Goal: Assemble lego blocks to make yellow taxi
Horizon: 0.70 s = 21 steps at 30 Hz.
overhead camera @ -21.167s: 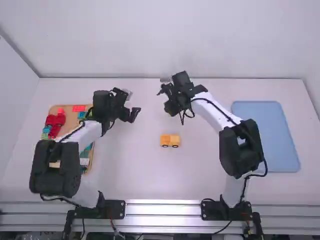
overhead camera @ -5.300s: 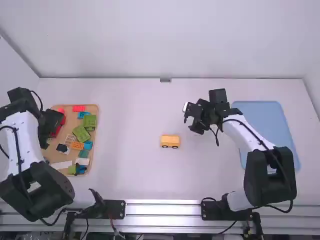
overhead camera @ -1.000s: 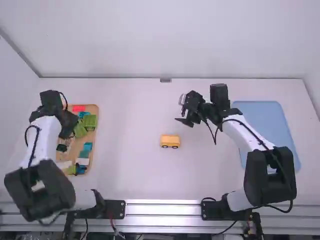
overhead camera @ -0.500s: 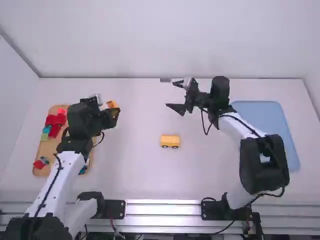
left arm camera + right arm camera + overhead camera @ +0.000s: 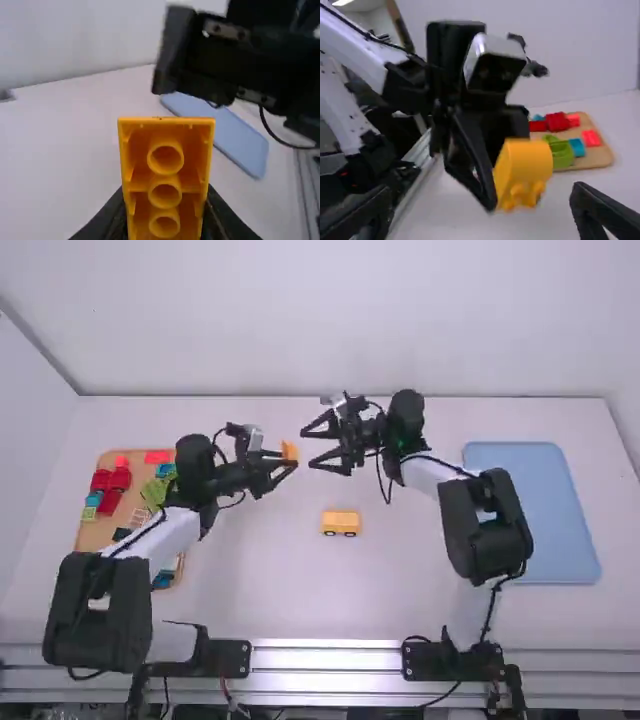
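Left gripper (image 5: 288, 459) clamping one orange block (image 5: 165, 178), one wheeled yellow assembly (image 5: 340, 521)

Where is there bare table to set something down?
Bare table lies between the wooden tray and yellow wheeled block, and from that block to the metal rail. Crowded: the tray itself; beyond the block, both pairs of jaws.

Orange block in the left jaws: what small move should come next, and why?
I would probably ease the right gripper onto the orange block and close on it. The left gripper holds it aloft, and the right jaws stand open, facing it across a gap. That looks like a handover.
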### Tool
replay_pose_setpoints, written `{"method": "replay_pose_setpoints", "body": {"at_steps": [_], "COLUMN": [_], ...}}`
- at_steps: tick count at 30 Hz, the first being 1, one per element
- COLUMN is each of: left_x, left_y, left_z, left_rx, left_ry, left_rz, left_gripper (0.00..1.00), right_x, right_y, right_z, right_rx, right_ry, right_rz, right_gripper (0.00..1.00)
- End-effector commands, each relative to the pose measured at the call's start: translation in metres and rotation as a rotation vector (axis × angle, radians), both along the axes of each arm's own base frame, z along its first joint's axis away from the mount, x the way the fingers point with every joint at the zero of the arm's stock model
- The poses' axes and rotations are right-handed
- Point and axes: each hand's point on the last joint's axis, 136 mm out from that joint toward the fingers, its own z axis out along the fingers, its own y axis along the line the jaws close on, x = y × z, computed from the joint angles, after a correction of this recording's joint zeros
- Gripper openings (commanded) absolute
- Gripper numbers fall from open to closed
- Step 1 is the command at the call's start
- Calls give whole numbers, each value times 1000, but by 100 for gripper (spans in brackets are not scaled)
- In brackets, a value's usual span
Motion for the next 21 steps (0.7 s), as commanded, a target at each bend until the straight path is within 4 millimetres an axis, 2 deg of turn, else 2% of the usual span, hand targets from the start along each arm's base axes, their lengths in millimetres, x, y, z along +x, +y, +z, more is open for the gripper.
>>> {"method": "replay_pose_setpoints", "body": {"at_steps": [1,7,14,21], "left_x": [-16,-18,-17,-15], "left_y": [-16,-24,-25,-24], "left_z": [2,12,20,26], "left_rx": [-15,-32,-37,-54], "left_ry": [-63,-127,-172,-168], "left_rz": [-147,-193,-194,-181], "left_gripper": [2,2,2,2], "right_x": [3,3,-6,-11], "right_y": [-2,8,15,21], "right_z": [12,10,8,8], "right_rx": [-34,-38,-35,-13], "right_ry": [90,108,90,19], "right_rz": [31,35,65,86], "right_gripper": [90,87,68,59]}}
